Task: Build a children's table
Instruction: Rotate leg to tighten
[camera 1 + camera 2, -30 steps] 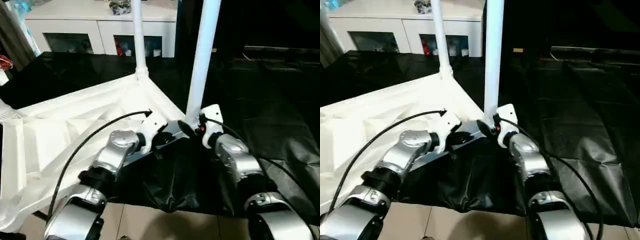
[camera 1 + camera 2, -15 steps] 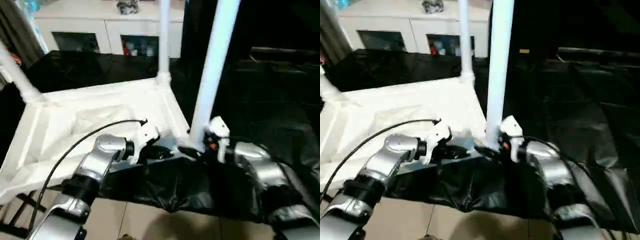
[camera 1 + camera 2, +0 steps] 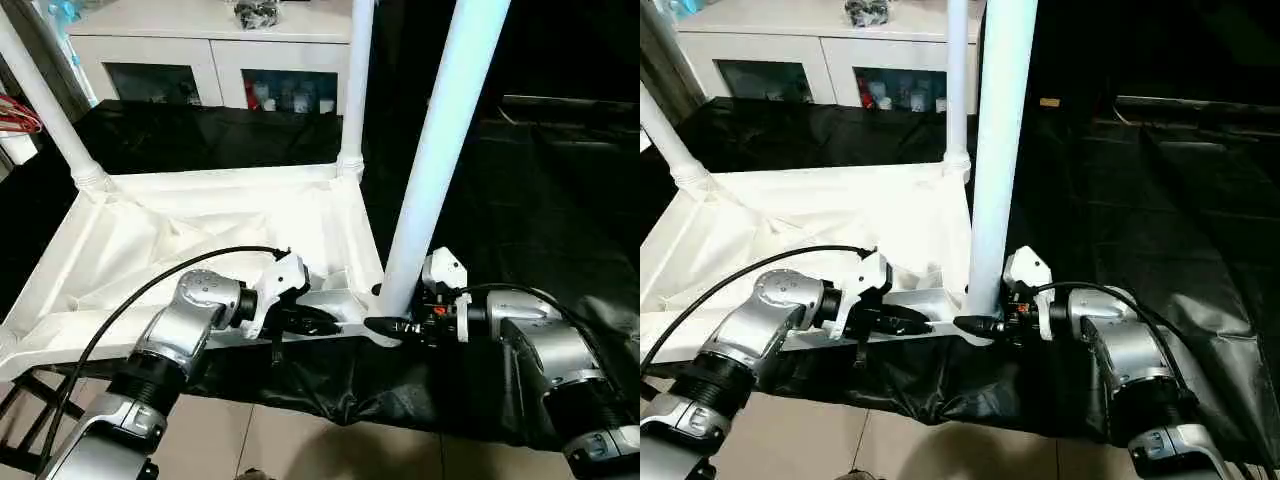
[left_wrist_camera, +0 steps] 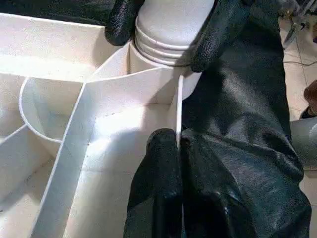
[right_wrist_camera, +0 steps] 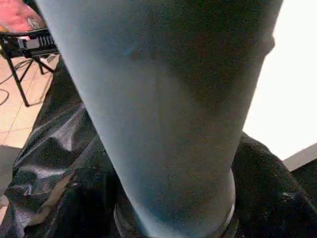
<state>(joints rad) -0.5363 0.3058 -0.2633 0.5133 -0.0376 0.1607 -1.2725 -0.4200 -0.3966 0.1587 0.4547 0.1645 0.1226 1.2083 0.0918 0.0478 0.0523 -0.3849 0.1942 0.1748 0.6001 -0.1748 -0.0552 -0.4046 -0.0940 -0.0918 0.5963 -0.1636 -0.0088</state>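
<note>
Leg going in at near corner – L gripper pinches tabletop rim, R gripper at leg's base.

Head views: tabletop [image 3: 190,235] lies underside-up on the black-draped table [image 3: 560,200], now seen squarer-on than a sec ago (camera also shifted), w/ a third leg [image 3: 45,105] in frame at the far left corner and another leg [image 3: 355,85] at the far right one. Near leg [image 3: 440,160] stands almost upright in the near right corner. L gripper [image 3: 318,322] fingers closed on the near rim; R gripper [image 3: 390,326] has swung round to the leg's foot.
L wrist: own fingers [image 4: 163,193] clamped thin on the rim wall; R gripper's fingers [image 4: 218,34] straddle the leg's ribbed end above the socket.
R wrist: leg up close, fingers wrapped round it.
Likely means: seating/twisting stage, fourth leg to follow.
</note>
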